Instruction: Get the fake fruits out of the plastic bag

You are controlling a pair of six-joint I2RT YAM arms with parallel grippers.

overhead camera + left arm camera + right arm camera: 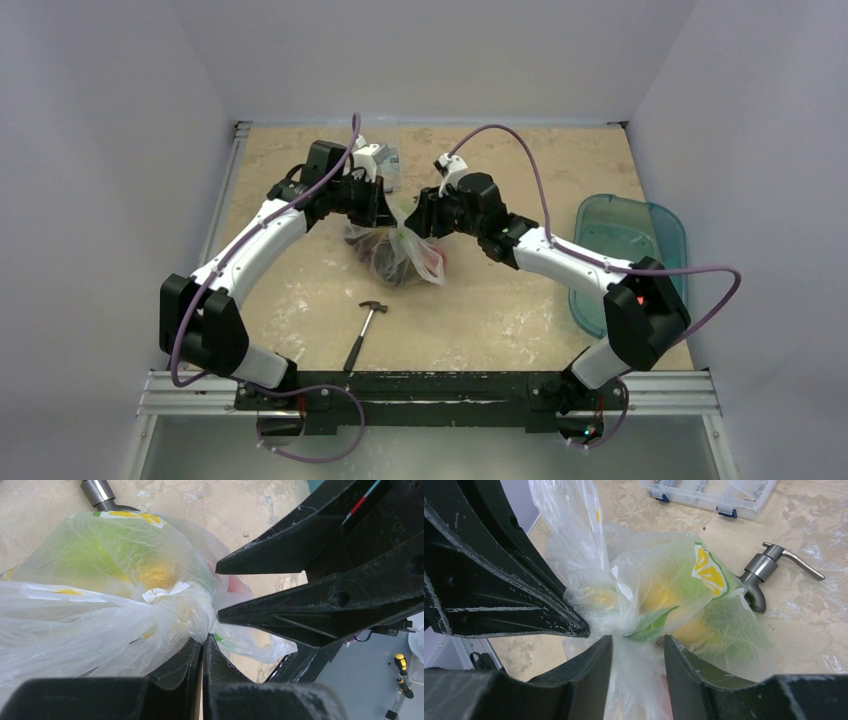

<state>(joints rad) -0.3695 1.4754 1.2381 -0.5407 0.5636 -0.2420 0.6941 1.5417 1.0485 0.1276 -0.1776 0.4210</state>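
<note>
The table (500, 310) is noted as a tan, mottled surface with walls on three sides. A blue-green tray (620, 225) is set at its right edge, partly overlapped by the right arm; nothing can be made out inside it. The bag (395, 262) is found near the middle of the table, between the two grippers, with its neck gathered into a twisted bunch at the top. The fruits (100, 555) are all contained in the bag: green and yellow shapes are seen through the plastic in both wrist views, and dark and red ones in the top view. Single fruits cannot be told apart through the creases, and none is seen outside the bag. A clear box (709, 492) with blue latches is placed at the far side of the table, behind the bag; its contents cannot be made out. A hammer (364, 322) is laid on the table nearer the arm bases, its head just beside the bag. The left gripper (202, 642) is recorded as clamped on the gathered neck, its fingers almost meeting with plastic pinched between them. The right gripper (638, 645) is placed at the same neck from the opposite side, jaws partly apart with plastic between them but not clamped. The two grippers are set close together at the neck.
</note>
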